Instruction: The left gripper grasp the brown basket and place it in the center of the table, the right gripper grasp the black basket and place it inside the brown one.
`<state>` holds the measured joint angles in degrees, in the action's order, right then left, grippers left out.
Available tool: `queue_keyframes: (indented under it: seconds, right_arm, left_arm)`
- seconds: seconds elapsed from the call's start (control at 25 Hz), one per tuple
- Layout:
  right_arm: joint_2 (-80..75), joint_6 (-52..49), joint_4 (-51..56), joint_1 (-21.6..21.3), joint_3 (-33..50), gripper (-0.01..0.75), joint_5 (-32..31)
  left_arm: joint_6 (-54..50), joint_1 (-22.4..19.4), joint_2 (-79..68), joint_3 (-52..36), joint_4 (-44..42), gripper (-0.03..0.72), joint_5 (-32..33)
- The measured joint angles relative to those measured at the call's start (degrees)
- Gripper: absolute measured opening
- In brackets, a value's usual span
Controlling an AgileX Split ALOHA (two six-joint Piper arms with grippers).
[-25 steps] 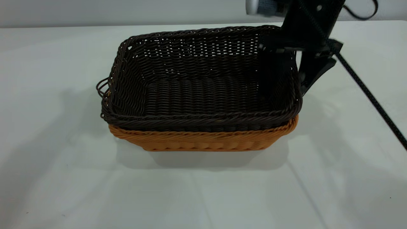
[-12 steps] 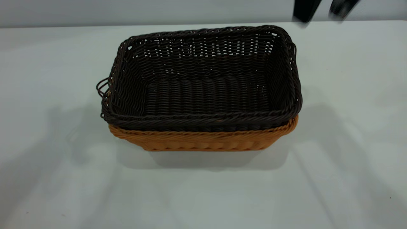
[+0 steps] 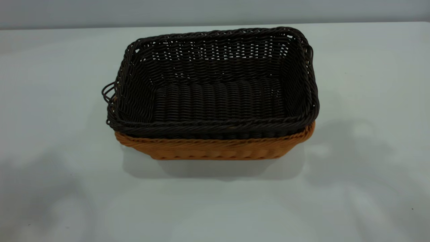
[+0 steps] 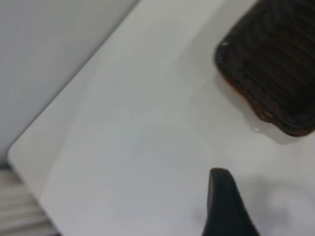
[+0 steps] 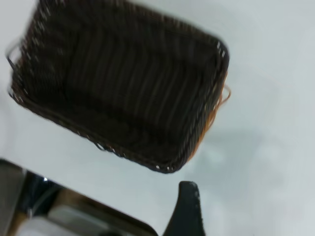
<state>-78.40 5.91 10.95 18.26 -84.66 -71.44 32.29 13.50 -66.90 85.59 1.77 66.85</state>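
Two baskets sit nested near the middle of the table (image 3: 369,208), the black basket (image 3: 215,101) seated inside the brown basket (image 3: 215,149), whose rim shows along the near edge. Neither gripper holds anything; each wrist view shows a single dark fingertip, so how wide they are open I cannot tell. What remains, I judge, is parking both arms toward the side edges without nudging the stack.

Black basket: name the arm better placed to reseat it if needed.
Right, probably. The right gripper looks down on nearly the whole black basket, nested in the brown basket; the left gripper sees only one corner, off across the table.
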Motion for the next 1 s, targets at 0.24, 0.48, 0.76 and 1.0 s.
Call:
queue_keyframes:
  seconds: [0.24,0.48,0.76,1.0]
  right_arm:
    - [11.9,-1.3,-1.5,0.0,4.4,0.563,-0.3]
    - [24.4,-2.8,-5.5,0.0,19.5,0.563,-0.4]
    - [39.9,-8.4,-11.5,0.0,42.1,0.563,-0.3]
    - [53.6,-10.6,-13.4,0.0,55.7,0.563,4.9]
  left_arm:
    - [-10.2,0.0,6.7,-4.1,-2.4,0.382,0.0]
    - [-14.6,0.0,13.1,-16.7,-3.7,0.403,0.0]
    - [-25.3,0.0,18.4,-35.3,-3.5,0.475,0.0]
    - [-31.7,0.0,22.2,-48.2,-3.3,0.480,-0.1]
